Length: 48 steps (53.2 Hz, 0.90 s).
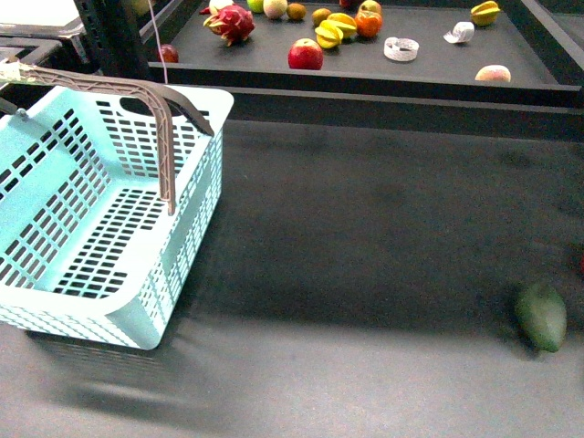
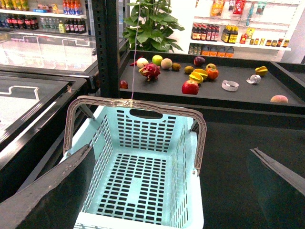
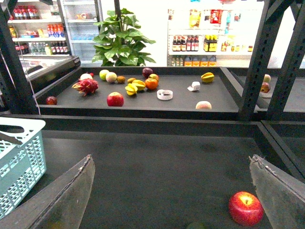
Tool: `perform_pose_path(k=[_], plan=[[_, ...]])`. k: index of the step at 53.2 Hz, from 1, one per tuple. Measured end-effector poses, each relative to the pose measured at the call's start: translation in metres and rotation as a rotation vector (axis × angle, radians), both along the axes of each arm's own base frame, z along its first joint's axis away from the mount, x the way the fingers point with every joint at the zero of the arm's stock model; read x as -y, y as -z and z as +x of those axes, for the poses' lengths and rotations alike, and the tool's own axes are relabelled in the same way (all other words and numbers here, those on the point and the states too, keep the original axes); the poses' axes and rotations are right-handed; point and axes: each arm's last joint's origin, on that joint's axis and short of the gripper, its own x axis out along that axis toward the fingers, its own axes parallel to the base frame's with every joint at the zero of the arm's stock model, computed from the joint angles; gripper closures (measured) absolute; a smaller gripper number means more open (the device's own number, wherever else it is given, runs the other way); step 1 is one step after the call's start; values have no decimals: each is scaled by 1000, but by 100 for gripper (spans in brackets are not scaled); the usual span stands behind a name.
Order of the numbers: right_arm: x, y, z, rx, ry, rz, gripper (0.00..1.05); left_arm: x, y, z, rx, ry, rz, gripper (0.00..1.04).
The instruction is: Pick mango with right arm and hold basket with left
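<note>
The dark grey tabletop [image 1: 365, 228] fills most of the front view, with open room from the basket's right wall across to the lower right corner. The light-blue slotted plastic basket [image 1: 109, 228] sits at the left edge, its grey-brown handles raised. Across the top, a black raised-rim tray [image 1: 365, 84] holds mixed fruit. The pale yellow-orange oblong fruit [image 1: 494, 73] near its right end is a peach. The mango, a dark green pointed fruit [image 1: 540, 317], lies at the lower right. The left gripper [image 2: 171, 149] is spread wide above the basket's near rim. The right gripper [image 3: 171, 157] is spread wide over open tabletop, with a red apple [image 3: 245, 208] beside its finger.
</note>
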Motion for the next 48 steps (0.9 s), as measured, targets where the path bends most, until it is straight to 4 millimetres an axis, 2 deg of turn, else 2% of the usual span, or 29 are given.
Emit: perform_pose_path(k=[38, 44, 48], plan=[[0, 0, 0, 0, 0, 0, 8, 0, 0, 0, 2, -8, -2, 6], [0, 0, 0, 0, 1, 0, 8, 5, -10, 9, 89, -203, -120, 6], [0, 0, 0, 0, 0, 0, 8, 9, -8, 23, 69, -203, -176, 6]])
